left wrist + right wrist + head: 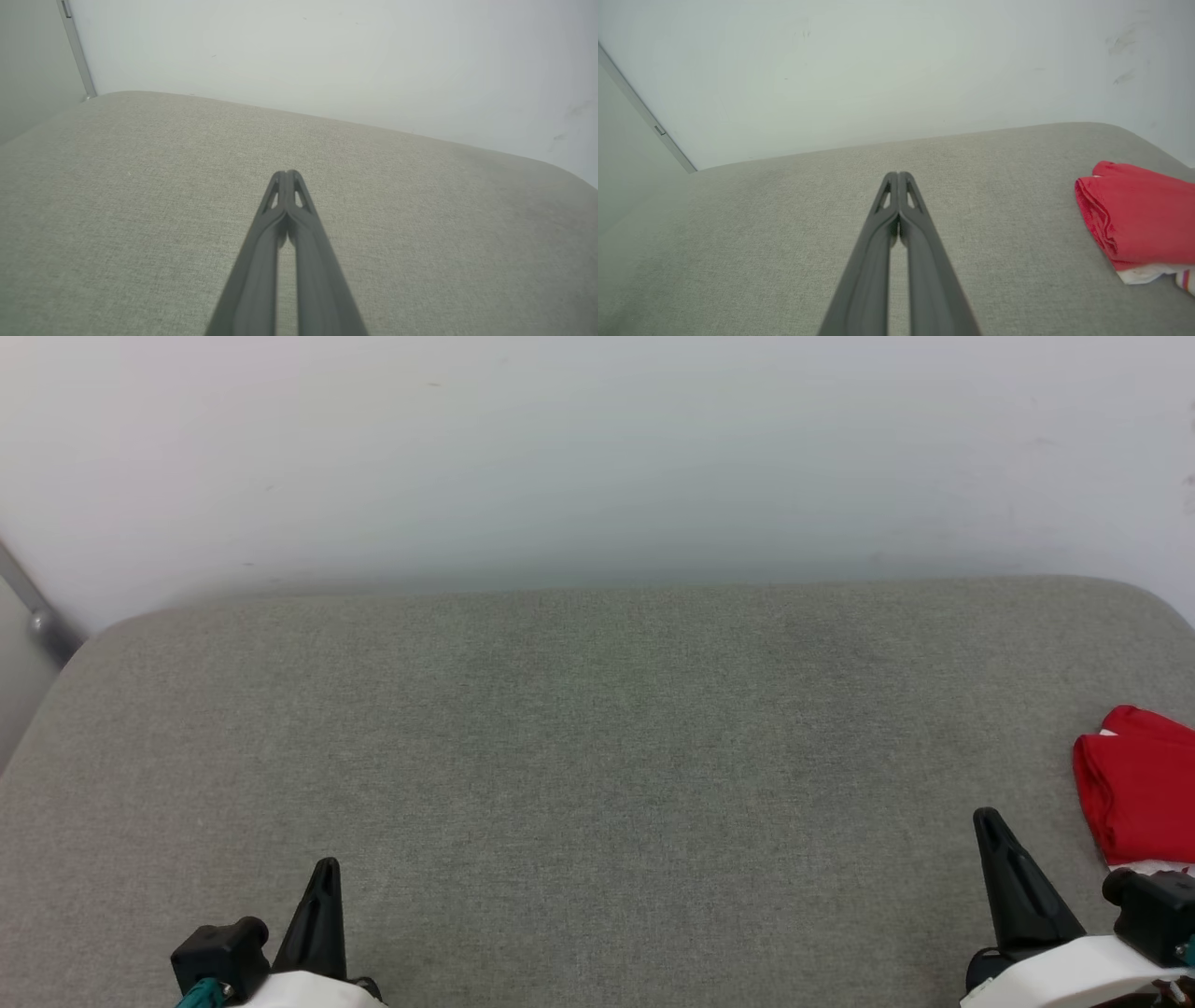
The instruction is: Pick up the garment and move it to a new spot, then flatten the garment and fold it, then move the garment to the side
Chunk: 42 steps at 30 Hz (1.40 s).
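Observation:
The garment (1139, 784) lies folded into a red bundle at the far right edge of the grey cushioned surface (597, 756). In the right wrist view the garment (1139, 217) shows a white sleeve with striped trim at its near corner. My right gripper (990, 821) is shut and empty, just left of the garment and apart from it; its fingertips (899, 176) meet. My left gripper (327, 866) is shut and empty at the lower left, far from the garment, with fingertips (285, 173) pressed together.
A white wall (597, 448) rises behind the cushion's rounded back edge. A grey metal post (33, 607) stands at the back left corner. The cushion spreads bare between the two grippers.

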Available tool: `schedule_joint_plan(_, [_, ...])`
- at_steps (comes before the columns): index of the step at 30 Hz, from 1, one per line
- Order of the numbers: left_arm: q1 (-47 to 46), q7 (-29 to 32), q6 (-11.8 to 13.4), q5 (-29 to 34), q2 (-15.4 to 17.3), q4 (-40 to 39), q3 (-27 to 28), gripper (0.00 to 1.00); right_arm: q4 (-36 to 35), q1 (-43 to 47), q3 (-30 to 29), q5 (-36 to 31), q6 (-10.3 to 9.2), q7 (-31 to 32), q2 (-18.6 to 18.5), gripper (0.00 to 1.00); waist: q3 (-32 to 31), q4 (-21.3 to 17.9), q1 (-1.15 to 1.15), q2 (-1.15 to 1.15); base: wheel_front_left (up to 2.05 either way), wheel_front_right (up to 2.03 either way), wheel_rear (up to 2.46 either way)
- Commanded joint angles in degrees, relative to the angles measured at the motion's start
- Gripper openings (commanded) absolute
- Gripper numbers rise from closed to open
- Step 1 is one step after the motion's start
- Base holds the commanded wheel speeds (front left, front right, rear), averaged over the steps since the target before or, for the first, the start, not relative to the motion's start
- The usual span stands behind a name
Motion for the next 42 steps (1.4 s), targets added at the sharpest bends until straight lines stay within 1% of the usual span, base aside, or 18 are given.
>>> schedule_joint_plan(1, [-1.72,0.63,-0.65,-2.78,0.08,-0.51,1.08,0.00,0.07,-1.50,-0.07,3.58,0.00,0.02,-0.27,0.00,0.04,0.00,0.00,0.00,0.00,0.00,0.00])
schedule_joint_plan(17, [-3.90,4.29,-3.78,-16.50,-2.14,1.42,4.45,0.00,4.58,-4.39,-0.22,20.39,-0.01,0.40,-0.72,0.00,0.33,0.02,0.00,0.00,0.00,0.00,0.00])
schedule_joint_plan(18, [-3.90,4.29,-3.78,-16.50,-2.14,1.42,4.45,0.00,4.58,-4.39,-0.22,20.39,-0.01,0.40,-0.72,0.00,0.33,0.02,0.00,0.00,0.00,0.00,0.00])
schedule_joint_plan(28, [-4.98,6.29,-5.50,-23.90,-3.36,2.21,6.31,0.00,6.93,-5.84,-0.40,29.38,-0.01,0.71,-0.85,0.00,0.51,0.03,0.00,0.00,0.00,0.00,0.00])
schedule_joint_plan(42, [-6.30,8.81,-7.57,-32.91,-4.96,3.13,8.67,0.00,9.80,-7.60,-0.74,40.28,-0.01,1.14,-0.91,0.00,0.77,0.05,-0.01,0.00,0.00,0.00,0.00])
